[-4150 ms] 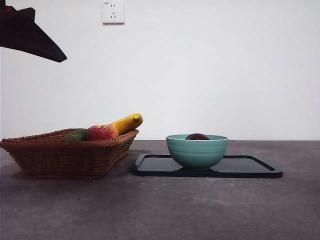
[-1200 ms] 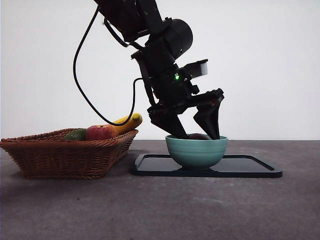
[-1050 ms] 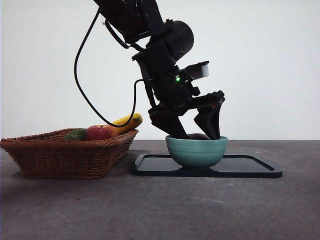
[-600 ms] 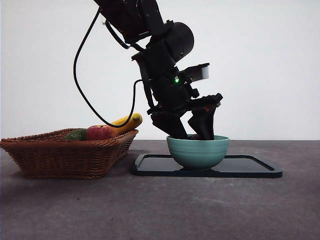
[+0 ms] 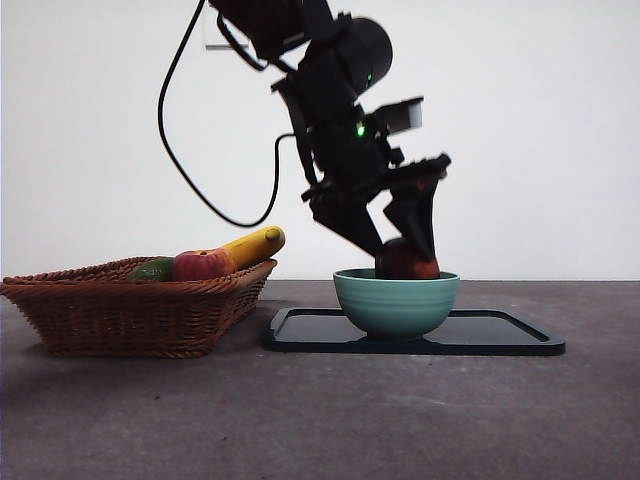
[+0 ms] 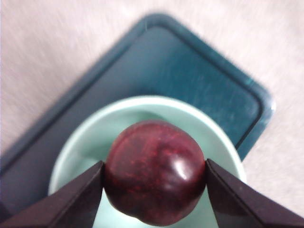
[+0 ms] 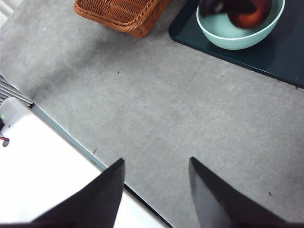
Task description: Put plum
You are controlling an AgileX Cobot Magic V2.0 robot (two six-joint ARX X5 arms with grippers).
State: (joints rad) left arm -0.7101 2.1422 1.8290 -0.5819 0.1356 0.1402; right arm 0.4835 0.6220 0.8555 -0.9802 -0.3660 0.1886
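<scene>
The dark maroon plum (image 6: 155,169) sits between the jaws of my left gripper (image 6: 154,173), which is shut on it just above the teal bowl (image 6: 216,142). In the front view the plum (image 5: 405,262) shows over the rim of the bowl (image 5: 395,302), held by that gripper (image 5: 405,250) coming down from above. The bowl stands on a dark tray (image 5: 500,335). From the right wrist view the plum (image 7: 251,16) and bowl (image 7: 237,35) are far off. My right gripper (image 7: 154,168) hangs open over the bare grey table near its edge.
A wicker basket (image 5: 130,310) left of the tray holds a red-yellow apple (image 5: 203,266), a banana (image 5: 255,245) and a green fruit (image 5: 152,270). The right wrist view shows the basket (image 7: 121,14) and a white surface (image 7: 38,175) past the table edge.
The left arm came down into the bowl, its jaws shut on the plum, and it has now lifted the plum up to rim height.
</scene>
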